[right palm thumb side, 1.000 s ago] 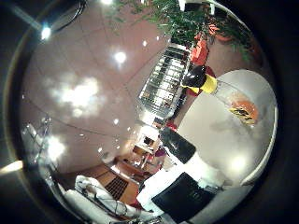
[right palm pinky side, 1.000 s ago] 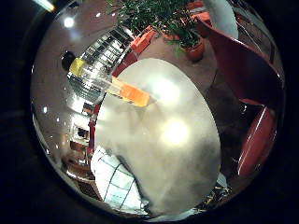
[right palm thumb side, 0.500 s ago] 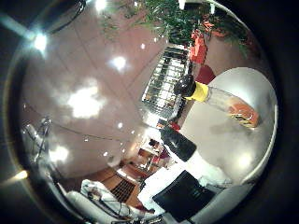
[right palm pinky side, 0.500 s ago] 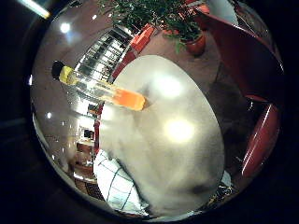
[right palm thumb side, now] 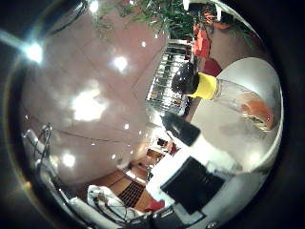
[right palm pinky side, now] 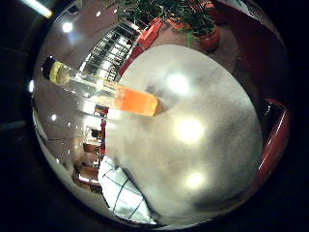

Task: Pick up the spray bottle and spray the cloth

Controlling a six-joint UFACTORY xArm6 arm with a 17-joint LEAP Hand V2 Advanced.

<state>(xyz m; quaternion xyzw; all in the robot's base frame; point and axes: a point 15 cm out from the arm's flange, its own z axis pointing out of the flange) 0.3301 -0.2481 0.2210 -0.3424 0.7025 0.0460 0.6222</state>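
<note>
The spray bottle (right palm pinky side: 121,97) is clear with orange liquid at its base, a yellow collar and a black spray head. It stands on the round grey table (right palm pinky side: 198,135). The right thumb side palm view shows the bottle (right palm thumb side: 229,93) close to the hand (right palm thumb side: 191,162), whose white and black fingers reach out straight towards it without touching it. A pale checked cloth (right palm pinky side: 121,193) lies at the table's edge, away from the bottle.
A potted plant (right palm pinky side: 206,34) stands on the floor beyond the table. Red chairs (right palm pinky side: 278,121) stand round the table's rim. A metal rack (right palm thumb side: 172,67) stands behind the bottle.
The bottle and the table have grown larger in both views: the hand has come closer to the bottle. The bottle and the cloth have stayed in place.
</note>
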